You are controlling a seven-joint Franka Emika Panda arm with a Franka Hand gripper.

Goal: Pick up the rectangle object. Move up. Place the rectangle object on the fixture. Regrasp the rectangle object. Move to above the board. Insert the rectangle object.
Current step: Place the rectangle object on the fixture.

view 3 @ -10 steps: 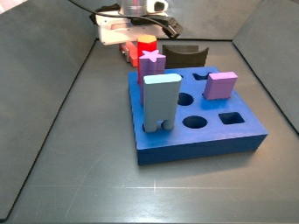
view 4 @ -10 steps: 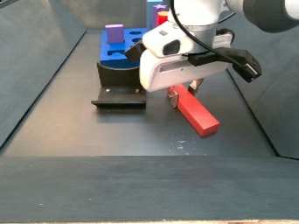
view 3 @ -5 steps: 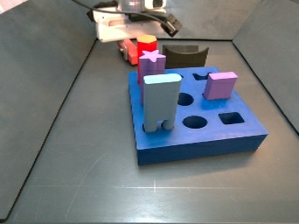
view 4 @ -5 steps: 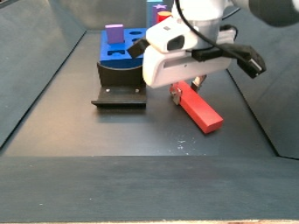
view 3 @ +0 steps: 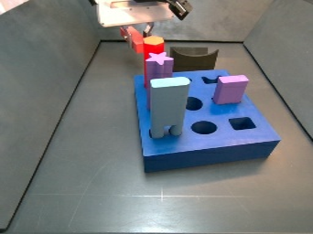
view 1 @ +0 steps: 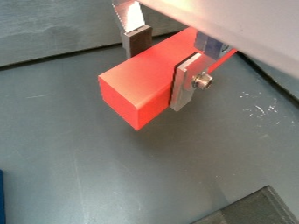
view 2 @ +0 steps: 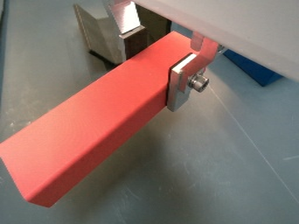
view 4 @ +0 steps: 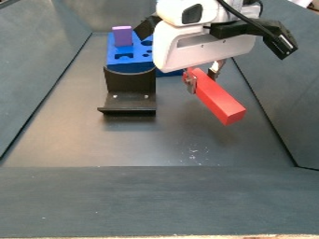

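Observation:
My gripper (view 4: 200, 77) is shut on the rectangle object (view 4: 218, 99), a long red bar, and holds it in the air above the dark floor, to the right of the fixture (view 4: 127, 98). Both wrist views show the silver fingers clamped on the bar's two long sides near one end (view 1: 146, 83) (view 2: 93, 131). The bar hangs about level. The blue board (view 4: 131, 63) lies behind the fixture. In a side view the gripper (view 3: 134, 32) is at the far back, beyond the board (view 3: 208, 137) and left of the fixture (view 3: 193, 57).
On the board stand a light-blue upright block (view 3: 167, 108), a purple block (view 3: 232, 89), a purple star peg (view 3: 159, 62) and a red cylinder with yellow top (view 3: 153, 46). Sloping dark walls enclose the floor on both sides.
The gripper has risen with the red bar, which has come up off the floor. The board and fixture have not moved.

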